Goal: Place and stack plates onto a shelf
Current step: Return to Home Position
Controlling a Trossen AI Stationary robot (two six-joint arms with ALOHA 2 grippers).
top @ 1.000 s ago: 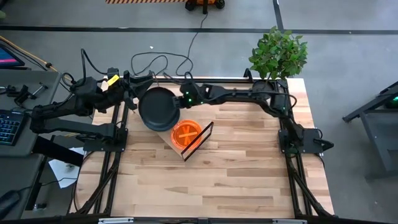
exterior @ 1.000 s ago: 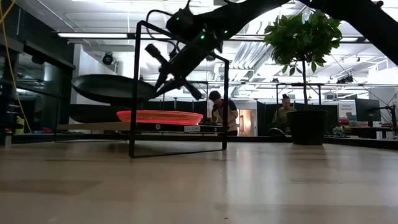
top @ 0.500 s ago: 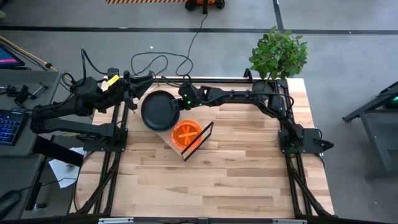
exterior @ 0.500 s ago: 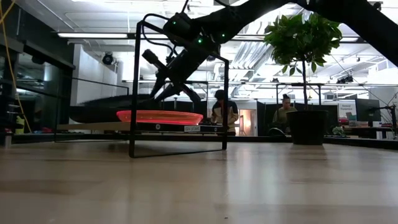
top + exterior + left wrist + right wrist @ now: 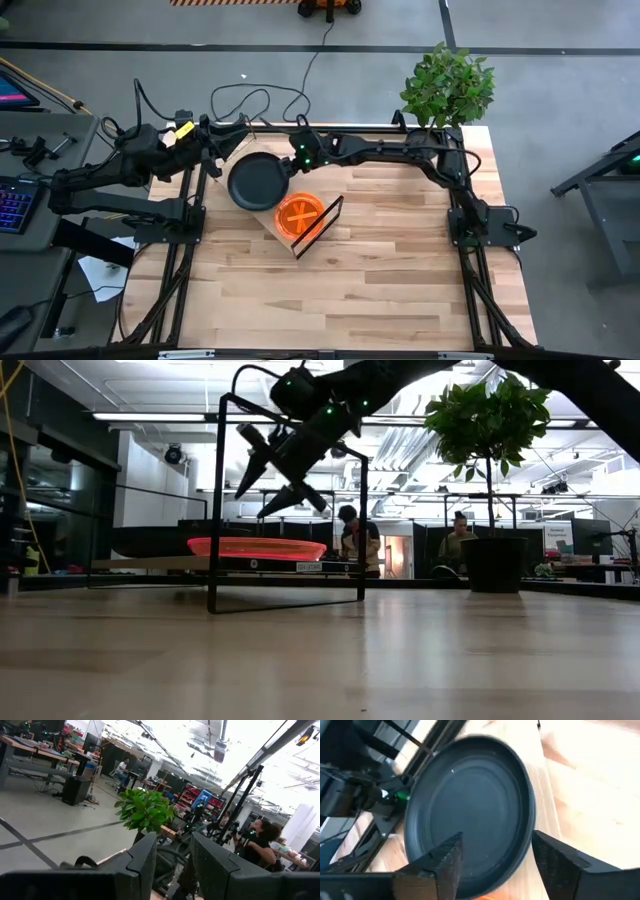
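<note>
Right claw (image 5: 250, 506), open, lifting off matte black round plate (image 5: 255, 182) now settled on light-wood shelf (image 5: 140, 563); stacking seemingly finished. Left claw (image 5: 174, 851) parked upper left, parted.

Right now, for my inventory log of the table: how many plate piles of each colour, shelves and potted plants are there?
black plate pile: 1
orange plate pile: 1
shelf: 1
potted plant: 1
Total: 4
Plates inside each pile cannot be counted. The right gripper hangs above the black pile, fingers open; the left gripper waits at the table's left side.
</note>
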